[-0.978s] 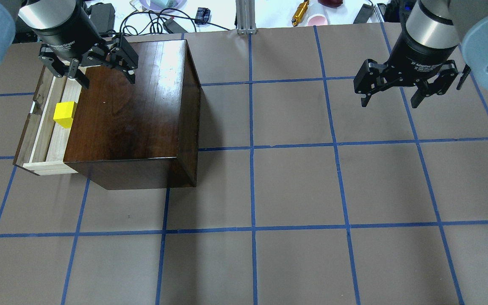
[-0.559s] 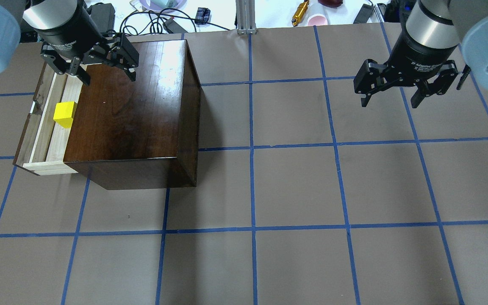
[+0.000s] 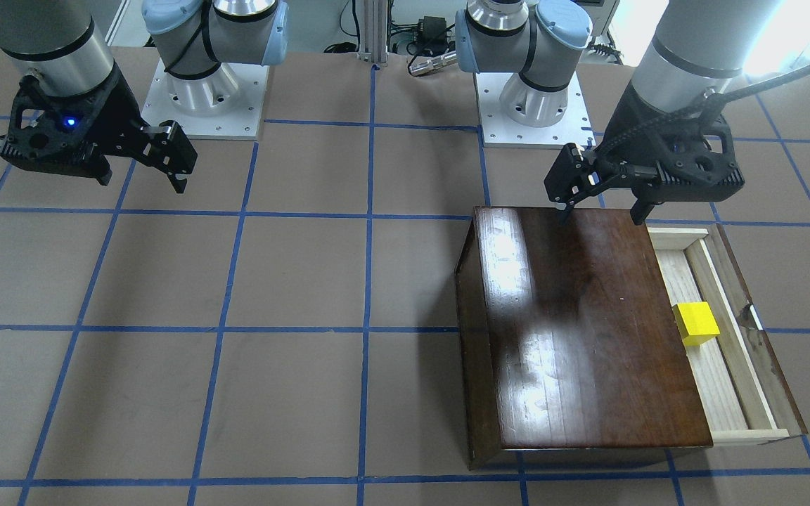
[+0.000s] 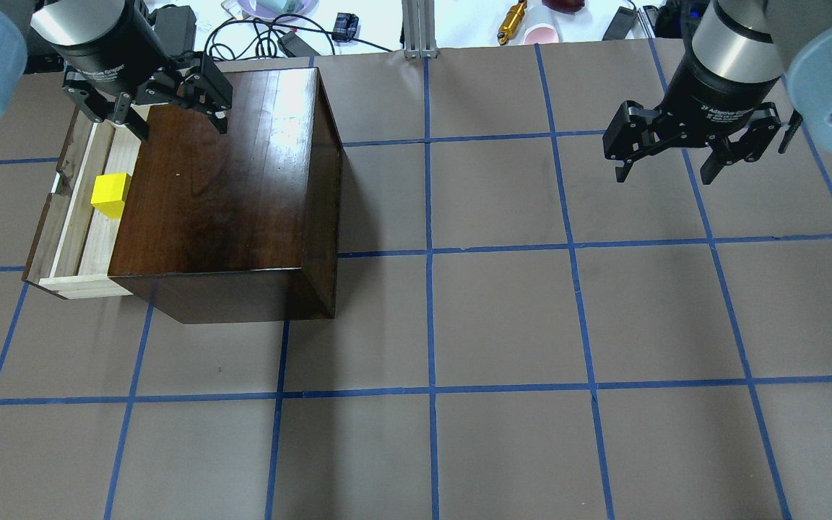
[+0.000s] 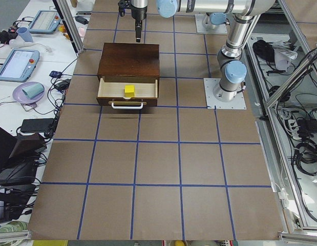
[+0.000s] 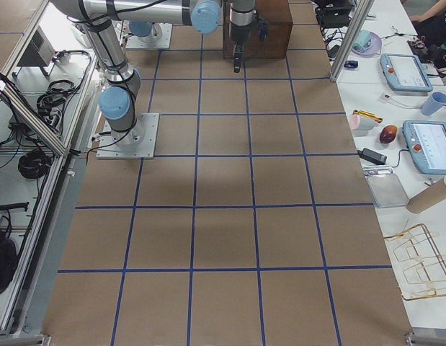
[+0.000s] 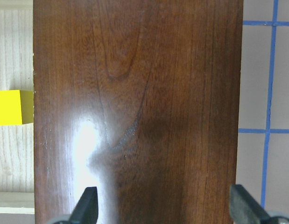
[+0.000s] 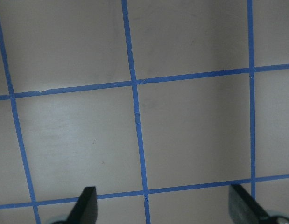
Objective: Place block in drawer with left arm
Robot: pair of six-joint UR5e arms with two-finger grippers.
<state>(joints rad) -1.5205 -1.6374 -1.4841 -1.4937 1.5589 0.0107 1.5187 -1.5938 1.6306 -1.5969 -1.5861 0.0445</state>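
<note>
Overhead exterior view: drawer [image 4: 94, 249] is pulled out of the left side of the dark-brown wooden box [image 4: 228, 195]. The yellow block [image 4: 110, 195] sits flat on the pale drawer floor, about mid-length, just beside the box's edge.

Left gripper [image 4: 183, 132]: jaws spread wide, nothing between them. It hangs over the far end of the box, one finger above the box's edge by the drawer and the other above the glossy top. It is apart from the block.

Left wrist-mounted view: both fingertips [image 7: 86, 207] show at the bottom corners, with the box top filling the span between them. The block is cut by the left edge.

Exterior left view: the block lies near the middle of the open drawer, behind the light-coloured handle [image 5: 127, 105].

Right gripper [image 4: 663, 179]: jaws also wide, empty, over the taped table [image 4: 503, 310], well apart from the box. The front-facing view shows a blue light on its body.
</note>
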